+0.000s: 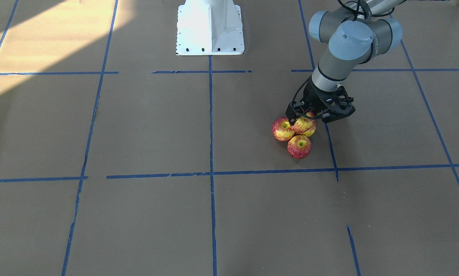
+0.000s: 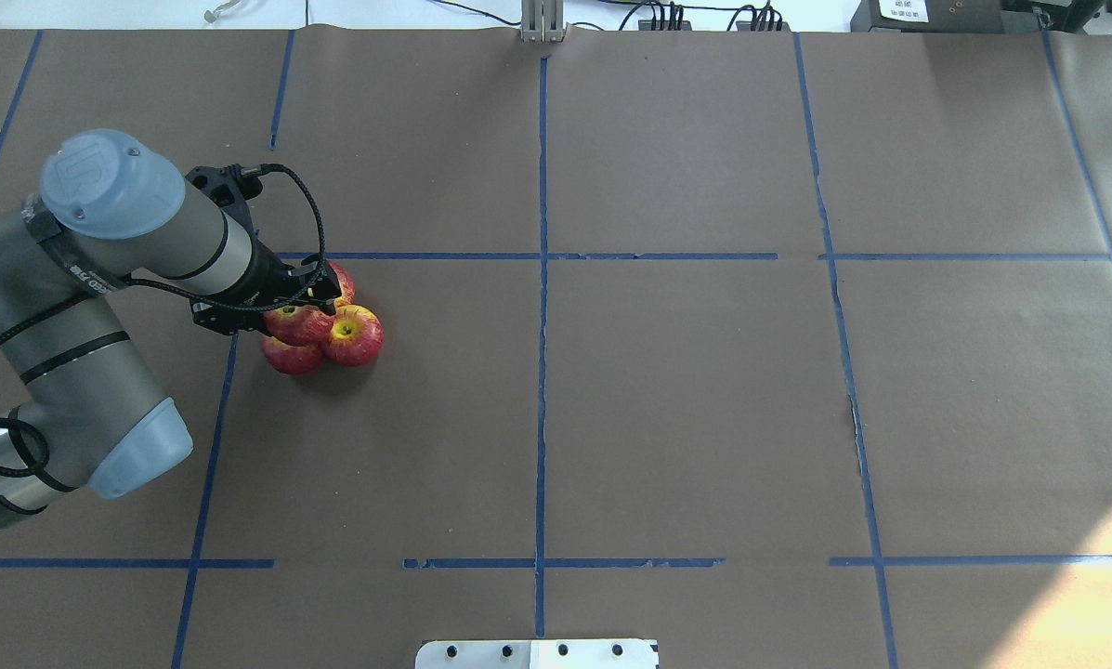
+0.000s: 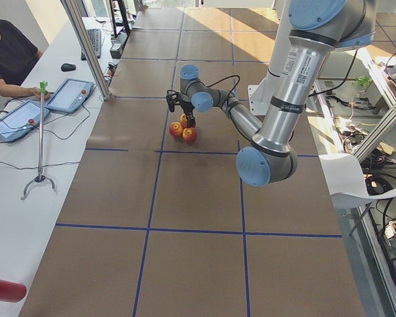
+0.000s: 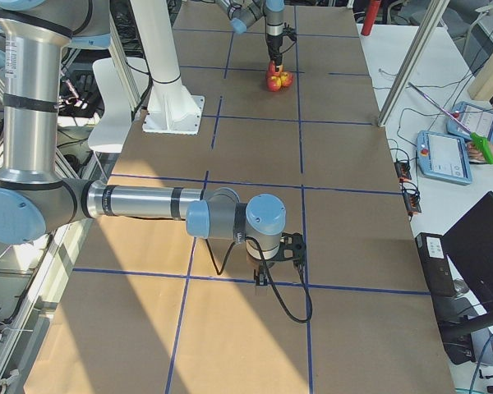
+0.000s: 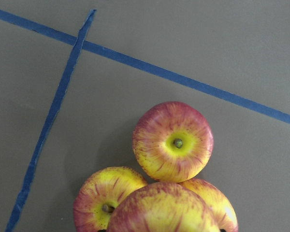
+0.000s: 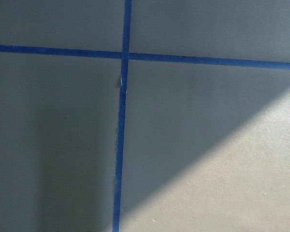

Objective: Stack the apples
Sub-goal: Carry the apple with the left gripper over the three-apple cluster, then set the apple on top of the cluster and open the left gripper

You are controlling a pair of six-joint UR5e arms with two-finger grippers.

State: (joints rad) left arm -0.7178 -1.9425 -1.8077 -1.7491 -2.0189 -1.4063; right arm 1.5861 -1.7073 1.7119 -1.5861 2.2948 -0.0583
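Four red-and-yellow apples sit clustered on the brown table. Three rest on the table: one apple (image 1: 299, 147) toward the operators, one apple (image 1: 281, 130) beside it, and one apple (image 1: 311, 131) mostly hidden. The fourth apple (image 1: 303, 124) sits on top of them, between the fingers of my left gripper (image 1: 302, 118), which is shut on it. In the overhead view the top apple (image 2: 297, 322) lies under the left gripper (image 2: 303, 302). The left wrist view shows the top apple (image 5: 162, 210) close up over the other three. My right gripper (image 4: 279, 256) hovers low over bare table far away; it is open.
Blue tape lines (image 1: 211, 115) divide the brown table into squares. The white robot base (image 1: 210, 27) stands at the table's robot side. A side bench with tablets (image 3: 69, 94) and a seated person (image 3: 10, 59) runs along the operators' edge.
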